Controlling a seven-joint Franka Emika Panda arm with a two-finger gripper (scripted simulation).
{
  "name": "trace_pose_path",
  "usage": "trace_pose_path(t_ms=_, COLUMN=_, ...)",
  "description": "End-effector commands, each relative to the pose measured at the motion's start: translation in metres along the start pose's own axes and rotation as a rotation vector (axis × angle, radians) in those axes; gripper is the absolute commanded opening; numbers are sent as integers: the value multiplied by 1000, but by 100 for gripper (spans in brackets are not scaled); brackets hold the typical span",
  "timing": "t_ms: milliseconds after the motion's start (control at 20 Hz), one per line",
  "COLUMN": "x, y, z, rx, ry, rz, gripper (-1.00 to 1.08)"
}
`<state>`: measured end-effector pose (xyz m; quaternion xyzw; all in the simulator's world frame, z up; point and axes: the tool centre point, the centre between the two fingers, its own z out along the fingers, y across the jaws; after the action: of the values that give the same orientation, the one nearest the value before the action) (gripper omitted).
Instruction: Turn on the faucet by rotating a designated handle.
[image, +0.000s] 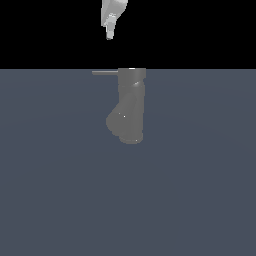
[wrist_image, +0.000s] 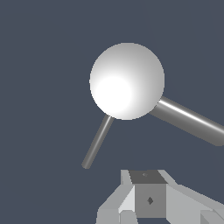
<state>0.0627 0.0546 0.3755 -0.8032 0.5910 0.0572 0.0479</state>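
The dull grey faucet (image: 131, 105) stands upright in the middle of the exterior view, its angled branch bulging low on the exterior view's left. The thin handle (image: 104, 72) sticks out level from its flat top toward the exterior view's left. My white gripper (image: 109, 35) hangs above the handle, clearly apart from it, tips pointing down. The wrist view looks down on the faucet's round bright top (wrist_image: 127, 81), with the thin handle (wrist_image: 97, 142) and the thicker branch (wrist_image: 188, 120) running out from under it. The gripper (wrist_image: 148, 183) looks shut and holds nothing.
A flat blue-grey floor (image: 200, 200) spreads all around the faucet, with black background above it. No other object shows.
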Motion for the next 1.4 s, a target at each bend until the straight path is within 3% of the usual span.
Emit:
trace_pose_path(t_ms=0, x=1, y=-14, z=14, rx=-1, ry=14, rz=67, gripper=-100)
trace_pose_path(t_ms=700, x=-1, y=-77, z=86, rx=11, ry=114, rz=370, gripper=-100)
trace_pose_path(t_ms=1350, x=-5, y=-93, z=108, rx=24, ry=149, rz=450, gripper=-100)
